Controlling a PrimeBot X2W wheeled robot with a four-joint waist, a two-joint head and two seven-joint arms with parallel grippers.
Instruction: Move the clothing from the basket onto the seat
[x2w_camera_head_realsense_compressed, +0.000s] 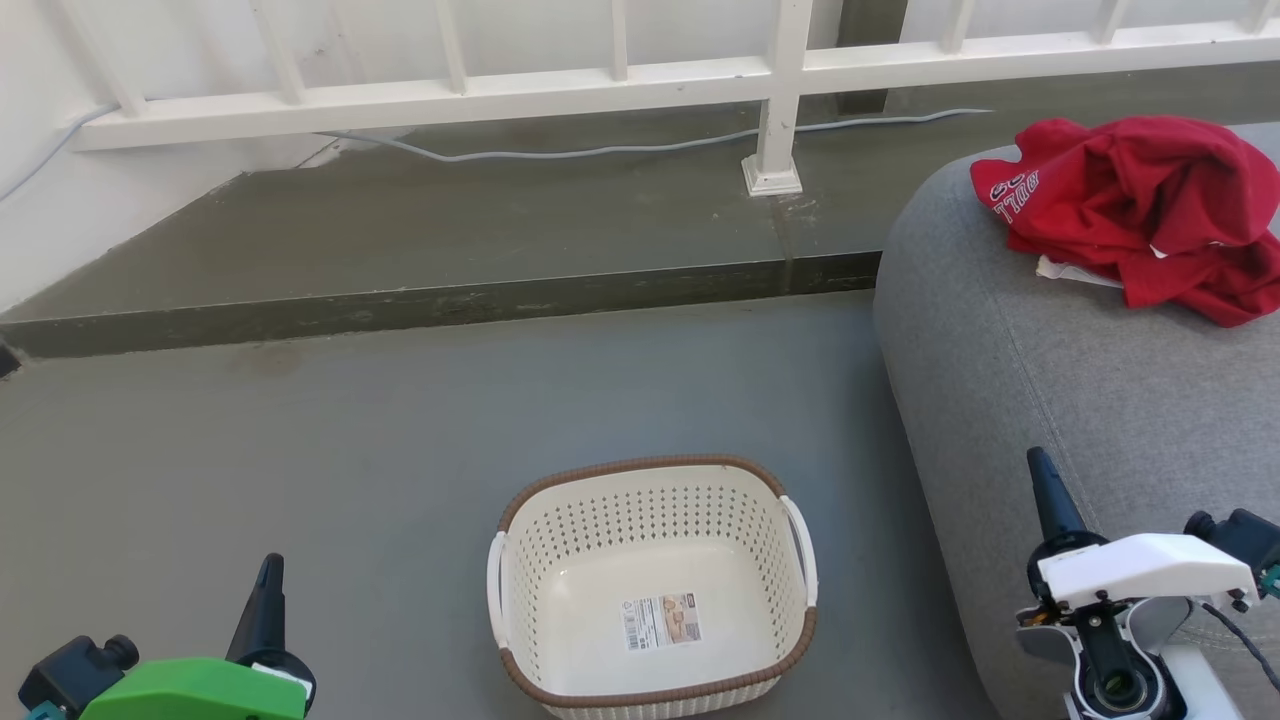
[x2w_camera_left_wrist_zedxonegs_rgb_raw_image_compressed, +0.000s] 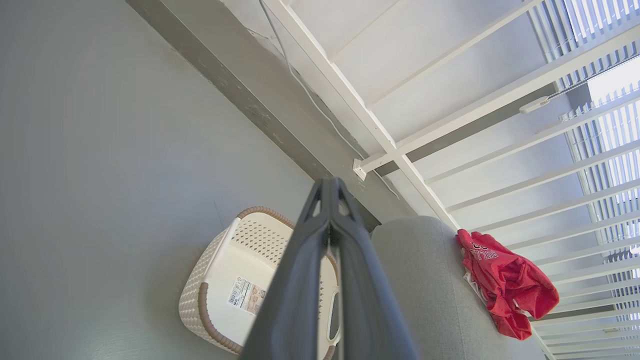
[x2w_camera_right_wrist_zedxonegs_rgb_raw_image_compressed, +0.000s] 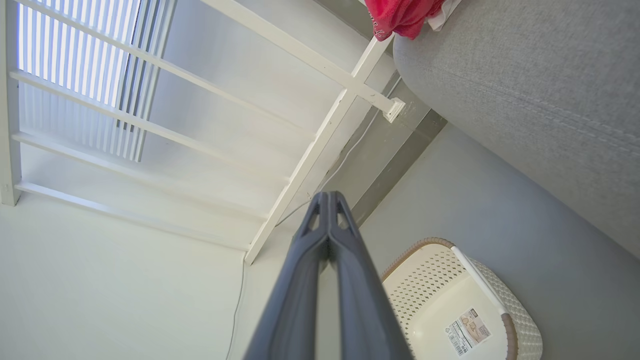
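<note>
In the head view, the basket (x2w_camera_head_realsense_compressed: 650, 505) stands upright on the grey floor (x2w_camera_head_realsense_compressed: 300, 450), just beside the seat's (x2w_camera_head_realsense_compressed: 1050, 400) left flank. Its bare cream bottom shows, with a label sticker (x2w_camera_head_realsense_compressed: 660, 620) lying flat on it. The clothing (x2w_camera_head_realsense_compressed: 1150, 210) lies in a crumpled red heap on top of the seat, near its far edge, with white lettering turned towards the seat's far left corner. The heap is well apart from the basket. The left gripper (x2w_camera_head_realsense_compressed: 271, 565) rises at the lower left over the floor. The right gripper (x2w_camera_head_realsense_compressed: 1040, 470) rises at the lower right over the seat's near edge. Each shows as one dark tapered point. Beyond a raised concrete step (x2w_camera_head_realsense_compressed: 450, 235) runs a white railing (x2w_camera_head_realsense_compressed: 500, 95), and a pale cable (x2w_camera_head_realsense_compressed: 600, 150) trails along the step below it.

In the left wrist view, the left gripper (x2w_camera_left_wrist_zedxonegs_rgb_raw_image_compressed: 330, 187) is clenched, its two dark fingers (x2w_camera_left_wrist_zedxonegs_rgb_raw_image_compressed: 295, 300) pressed tip to tip with nothing between them. Behind them the basket (x2w_camera_left_wrist_zedxonegs_rgb_raw_image_compressed: 260, 232) sits on the floor close against the seat (x2w_camera_left_wrist_zedxonegs_rgb_raw_image_compressed: 425, 280). The clothing (x2w_camera_left_wrist_zedxonegs_rgb_raw_image_compressed: 505, 280) is bunched at the seat's far edge, next to the railing's lower rail.

In the right wrist view, the right gripper (x2w_camera_right_wrist_zedxonegs_rgb_raw_image_compressed: 328, 200) is likewise clenched on nothing, its tips meeting. The basket (x2w_camera_right_wrist_zedxonegs_rgb_raw_image_compressed: 430, 272) shows at the lower right, its sticker (x2w_camera_right_wrist_zedxonegs_rgb_raw_image_compressed: 467, 330) on the bottom. The seat (x2w_camera_right_wrist_zedxonegs_rgb_raw_image_compressed: 525, 100) takes up the upper right, and the clothing (x2w_camera_right_wrist_zedxonegs_rgb_raw_image_compressed: 400, 15) lies at its far edge, where a bit of white fabric peeks out from beneath the red.
</note>
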